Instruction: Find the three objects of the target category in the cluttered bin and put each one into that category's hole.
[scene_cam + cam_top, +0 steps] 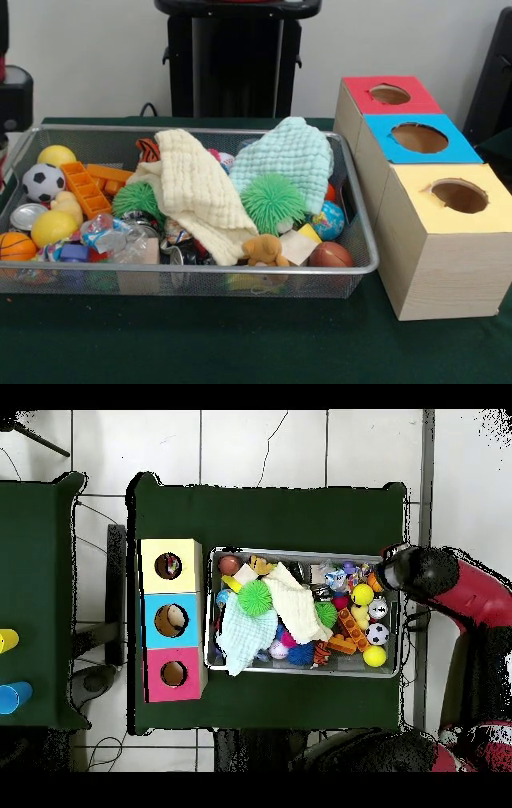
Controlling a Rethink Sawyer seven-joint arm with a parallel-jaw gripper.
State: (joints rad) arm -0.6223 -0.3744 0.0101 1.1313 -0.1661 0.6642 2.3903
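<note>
The silver wire bin (200, 270) is full of toys and also shows in the overhead view (300, 552). A small multicoloured patch of a ball (226, 161) peeks out between the two cloths; most of it is hidden. The yellow-topped box's hole (459, 195) is nearest the camera in the front view; in the overhead view something colourful shows inside this hole (168, 566). My gripper (392, 570), at the end of the red and black arm, hangs over the bin's end by the soccer ball. Whether it is open or shut does not show.
A cream cloth (196, 192) and a mint cloth (288, 156) cover the bin's middle. Two spiky green balls (274, 202), a globe ball (328, 220), a soccer ball (42, 182), yellow balls (54, 226) and orange bricks (84, 188) lie around them. Blue-topped (420, 138) and red-topped (390, 94) boxes stand behind the yellow one.
</note>
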